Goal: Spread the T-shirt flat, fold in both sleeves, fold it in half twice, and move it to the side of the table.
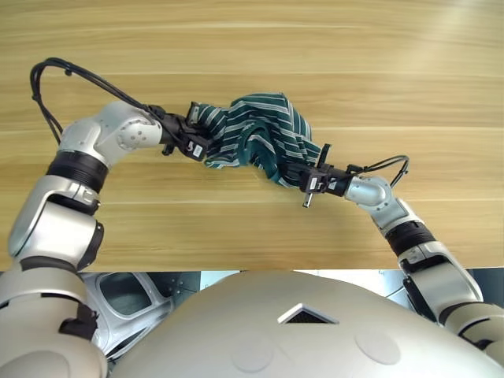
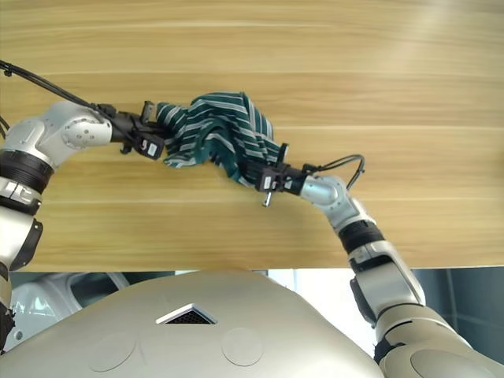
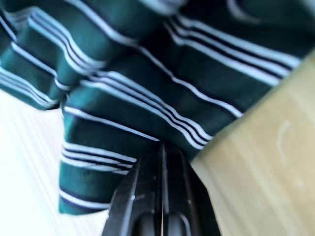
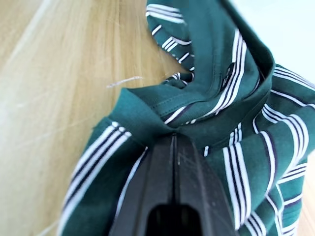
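Nearest the head camera, the right gripper bites the near right edge of the T-shirt, and the left gripper holds its left edge. The green striped cloth is bunched between them at the middle of the wooden table, sleeves lost in folds, neckline showing as a curved plain band, fingertips buried. From the left wrist, black fingers are pressed together on a striped fold whose edges run out of frame. From the right wrist, the fingers pinch a stitched hem band.
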